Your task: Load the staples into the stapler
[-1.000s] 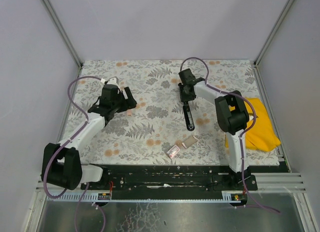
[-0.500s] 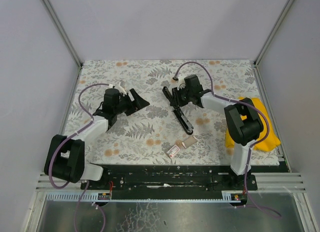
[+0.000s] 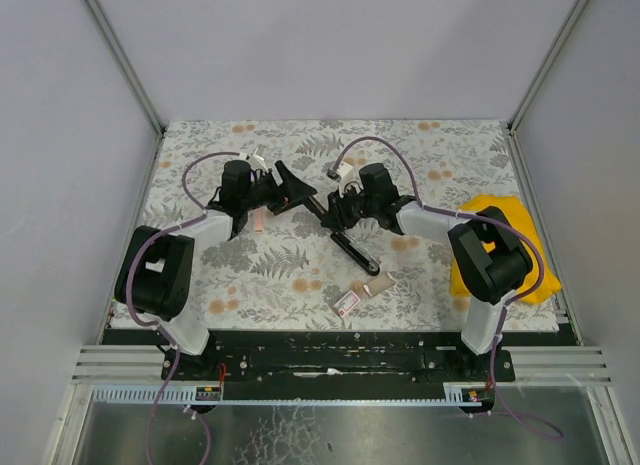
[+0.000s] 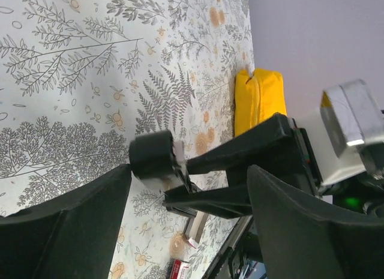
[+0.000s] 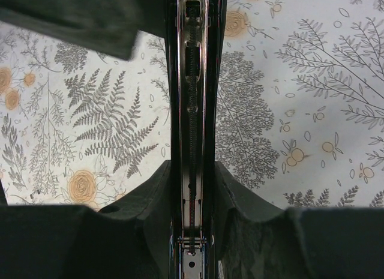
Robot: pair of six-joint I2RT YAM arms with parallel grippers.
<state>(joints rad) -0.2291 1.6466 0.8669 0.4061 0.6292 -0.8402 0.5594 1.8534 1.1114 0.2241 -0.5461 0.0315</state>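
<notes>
Landmark: yellow cloth [image 3: 510, 250], bunched at the right edge of the counter [image 3: 420, 155].
Stapler [image 3: 355, 250]: black and slim, to the left of the cloth and well apart from it, mid-counter. It is hinged open, and the right wrist view shows the bare metal channel with its spring.
Right fingers [image 5: 156, 213]: clenched on the stapler, one against each side of the channel arm. They are on the cloth's left, nearer to it than the left fingers.
Left fingers [image 4: 72, 231]: spread wide and grasping nothing, further left of the cloth. The stapler's blunt end sits in the gap between them; whether they touch it cannot be told.
Small packets [image 3: 348, 303]: two, one brown and one reddish, flat on the counter left of the cloth and nearer the arm bases than the stapler. They probably hold the staples, and nothing is touching them.
Step in hand: judged as passing the stapler from the right fingers to the left. The channel looks bare of staples, so loading has not begun.
Next move calls for: the left fingers to close on the stapler and the right fingers to let go. The left fingers would hold the stapler, leaving the right fingers free to go to the packets, lift a strip and line it up lengthwise with the narrow channel.
Risk: the strip could tilt or break on entry.
</notes>
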